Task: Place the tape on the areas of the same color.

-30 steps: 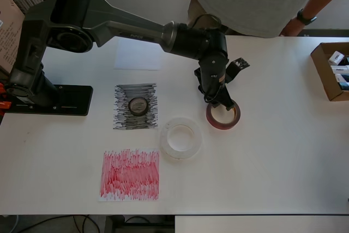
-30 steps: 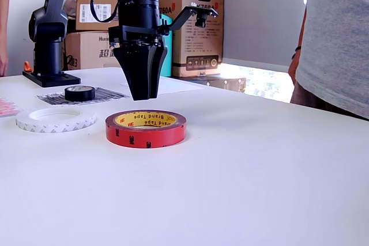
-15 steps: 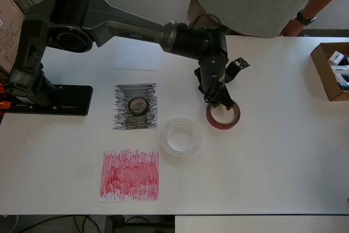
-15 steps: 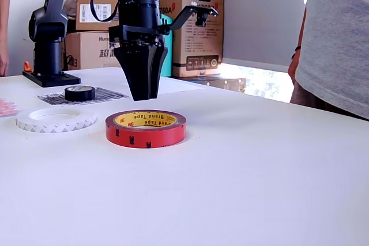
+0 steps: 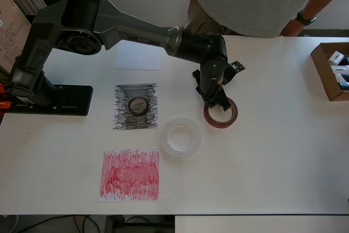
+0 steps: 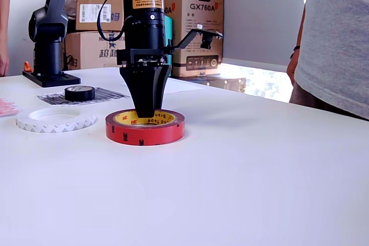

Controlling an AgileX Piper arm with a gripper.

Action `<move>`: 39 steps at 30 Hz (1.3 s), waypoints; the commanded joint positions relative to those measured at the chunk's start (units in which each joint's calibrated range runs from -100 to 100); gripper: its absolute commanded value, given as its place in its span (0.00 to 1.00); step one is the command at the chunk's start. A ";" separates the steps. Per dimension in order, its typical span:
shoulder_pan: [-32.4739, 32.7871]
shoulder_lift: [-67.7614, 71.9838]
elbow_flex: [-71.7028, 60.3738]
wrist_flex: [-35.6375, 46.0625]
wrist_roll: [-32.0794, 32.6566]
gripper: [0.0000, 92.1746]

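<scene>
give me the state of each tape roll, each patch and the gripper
black tape roll: flat on the black scribbled patch
white tape roll: flat on the bare table, off any patch
red tape roll: flat on the table, gripper at its rim
red scribbled patch: empty
white sheet: empty
gripper: tips down at the red roll, jaws unclear

Red tape roll (image 6: 145,133), yellow core
</scene>
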 commanded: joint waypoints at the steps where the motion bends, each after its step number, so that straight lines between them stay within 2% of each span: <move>1: 0.05 0.15 0.12 -0.14 -0.07 0.37; 9: 0.60 0.15 0.12 -0.14 -0.07 0.36; 13: 0.60 0.15 0.21 -0.14 -0.56 0.31; 33: 0.44 0.25 0.85 -0.14 -0.64 0.26; 39: 0.05 2.21 0.30 -0.14 -0.72 0.19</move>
